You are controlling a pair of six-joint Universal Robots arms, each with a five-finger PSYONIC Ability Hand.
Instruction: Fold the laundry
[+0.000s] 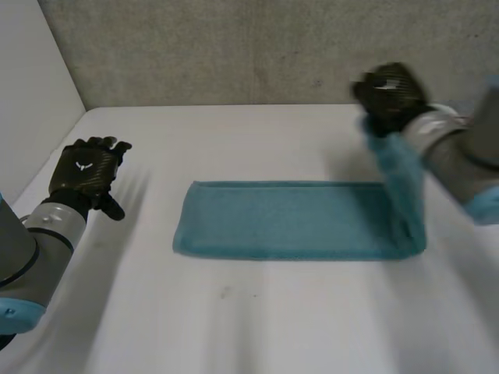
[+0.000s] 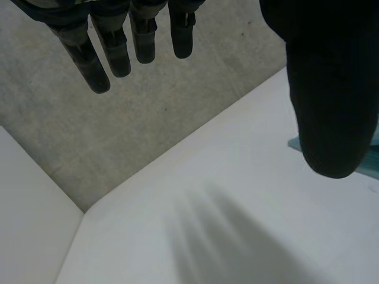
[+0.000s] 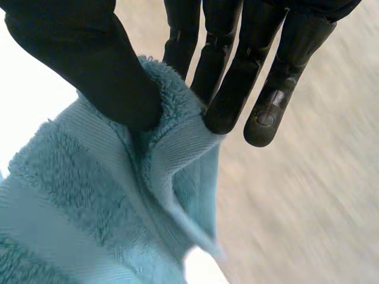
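Right hand (image 1: 388,95) pinches one end of the blue towel (image 1: 288,222) between thumb and fingers, raised off the table (image 1: 249,327); the rest lies flat. Left hand (image 1: 84,173) is open, well apart. Pinch looks thin, so it might slip mid-fold.

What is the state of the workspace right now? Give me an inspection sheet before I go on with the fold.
Surface: white table, bare around the cloth, one small dark speck near the front.
Job's things: one blue towel, a long strip lying flat, its end on the robot's right held up off the table.
Clutter: nothing seen.
Hands: right hand pinches the towel's raised end between thumb and fingers; left hand open, fingers straight, at the table's left side, apart from the towel.
Cables: nothing seen.
Surroundings: grey wall behind the table, white side panel at the left.
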